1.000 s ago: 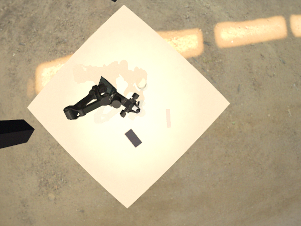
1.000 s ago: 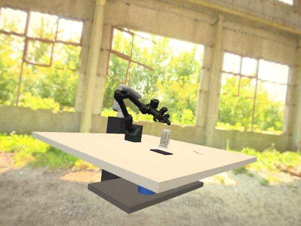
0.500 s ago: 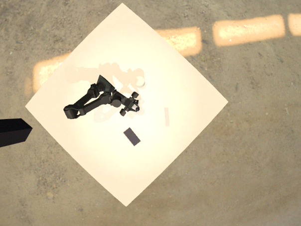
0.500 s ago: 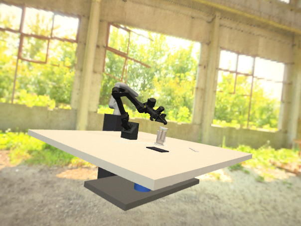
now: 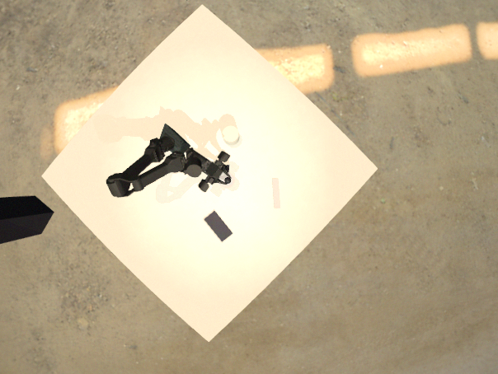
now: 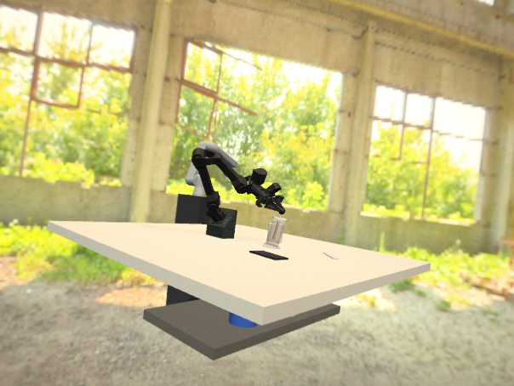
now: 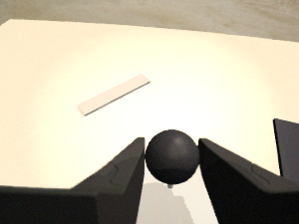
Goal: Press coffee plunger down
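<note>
A black WidowX arm (image 6: 221, 170) reaches over a cream table (image 6: 179, 263), its gripper (image 7: 171, 163) pinching the dark round plunger knob (image 7: 171, 155) between both fingers. Directly beneath, the glass-and-metal coffee press (image 6: 276, 231) leans to one side near the table's middle, the knob just above its lid. A dark rectangular slab (image 6: 268, 255) lies flat just in front of the press, and a pale strip (image 7: 114, 94) lies farther off. From overhead the press shows as a pale round top beside the gripper.
</note>
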### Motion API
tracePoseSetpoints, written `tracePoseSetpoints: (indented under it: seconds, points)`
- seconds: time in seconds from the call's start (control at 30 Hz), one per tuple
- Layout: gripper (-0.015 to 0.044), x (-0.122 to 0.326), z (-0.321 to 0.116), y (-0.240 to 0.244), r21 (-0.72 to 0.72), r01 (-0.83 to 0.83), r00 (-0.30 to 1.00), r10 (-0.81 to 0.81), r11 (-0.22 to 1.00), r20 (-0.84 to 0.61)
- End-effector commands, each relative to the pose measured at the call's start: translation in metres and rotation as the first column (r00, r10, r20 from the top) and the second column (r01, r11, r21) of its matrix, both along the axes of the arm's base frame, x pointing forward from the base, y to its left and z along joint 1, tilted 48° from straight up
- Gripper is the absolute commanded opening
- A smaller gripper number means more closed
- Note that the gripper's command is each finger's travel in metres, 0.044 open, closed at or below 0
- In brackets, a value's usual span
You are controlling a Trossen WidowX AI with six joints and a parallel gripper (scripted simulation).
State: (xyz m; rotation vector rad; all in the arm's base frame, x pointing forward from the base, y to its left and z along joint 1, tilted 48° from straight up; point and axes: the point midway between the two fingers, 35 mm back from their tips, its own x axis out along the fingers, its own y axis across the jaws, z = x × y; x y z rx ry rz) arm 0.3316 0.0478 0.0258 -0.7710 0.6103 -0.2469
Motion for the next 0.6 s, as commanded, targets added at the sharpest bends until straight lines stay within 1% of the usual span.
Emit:
tracePoseSetpoints:
  seconds: [0.0,0.57]
  points:
    - [0.0118,-0.001,-0.0039,-0.0041,-0.014,0.013,1.0,-0.013,1.0,-0.014]
    - [0.0118,0.0005,-0.0046,-0.0031,-0.014,0.013,1.0,-0.013,1.0,-0.014]
